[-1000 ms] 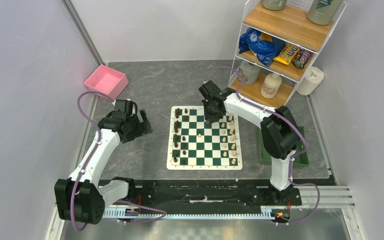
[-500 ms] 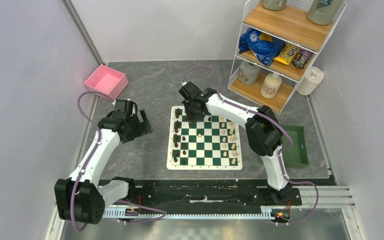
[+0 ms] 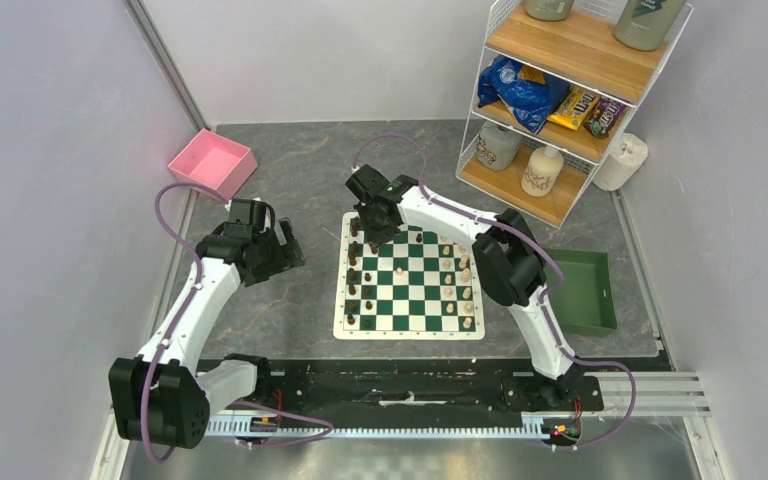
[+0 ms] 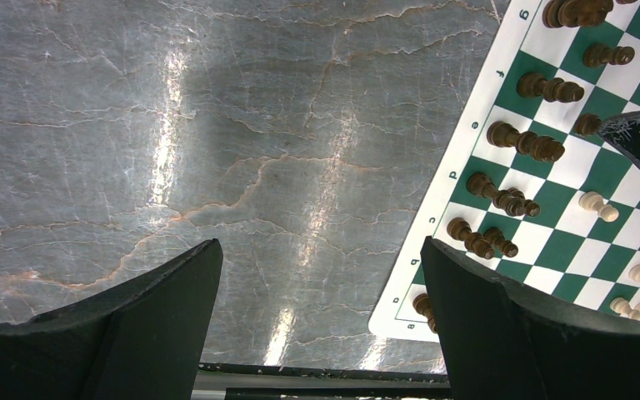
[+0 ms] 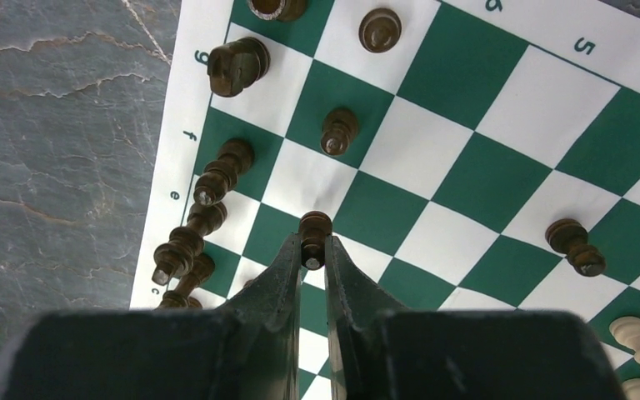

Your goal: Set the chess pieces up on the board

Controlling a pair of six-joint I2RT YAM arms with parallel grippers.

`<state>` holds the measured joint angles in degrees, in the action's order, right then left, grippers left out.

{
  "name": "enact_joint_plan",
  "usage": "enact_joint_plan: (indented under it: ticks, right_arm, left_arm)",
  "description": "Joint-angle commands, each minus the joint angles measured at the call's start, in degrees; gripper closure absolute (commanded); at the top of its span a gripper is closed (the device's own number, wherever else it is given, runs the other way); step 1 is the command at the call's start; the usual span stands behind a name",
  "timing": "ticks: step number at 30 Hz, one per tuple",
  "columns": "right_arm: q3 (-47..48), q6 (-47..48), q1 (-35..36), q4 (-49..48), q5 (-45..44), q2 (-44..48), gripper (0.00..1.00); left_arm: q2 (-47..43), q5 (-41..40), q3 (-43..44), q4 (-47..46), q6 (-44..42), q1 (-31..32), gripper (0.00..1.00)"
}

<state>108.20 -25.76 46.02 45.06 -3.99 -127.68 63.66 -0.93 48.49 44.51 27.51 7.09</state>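
Note:
The green and white board [image 3: 410, 277] lies mid-table, with dark brown pieces [image 3: 354, 262] along its left side and pale pieces [image 3: 463, 280] along its right side. My right gripper [image 5: 313, 250] is shut on a dark brown pawn [image 5: 314, 232], holding it over the board's left part beside the dark row [image 5: 208, 187]. In the top view the right gripper [image 3: 370, 222] is over the board's far left corner. My left gripper [image 4: 321, 287] is open and empty over bare table left of the board [image 4: 467, 158]; it shows in the top view [image 3: 285, 248].
A pink bin [image 3: 213, 163] sits at the far left. A wire shelf [image 3: 560, 95] with snacks and jars stands at the far right. A green tray [image 3: 585, 290] lies right of the board. One pale pawn [image 3: 398, 272] stands mid-board.
My right arm has swung left across the board's far edge, from near the pale side to over the dark pieces' side. The left arm has not moved.

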Motion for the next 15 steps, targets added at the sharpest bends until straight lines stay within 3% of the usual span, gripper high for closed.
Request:
enact_joint_plan:
  ticks: [1, 15]
  right_arm:
    - [4.1, 1.7, 0.7, 1.4, -1.0, -2.0, 0.82]
    - [6.9, 2.8, 1.4, 2.6, -3.1, -4.2, 0.81]
  left_arm:
    - [-0.5, 0.8, 2.2, -0.1, -1.0, -0.2, 0.04]
    - [-0.6, 0.8, 2.1, -0.1, -1.0, -0.2, 0.04]
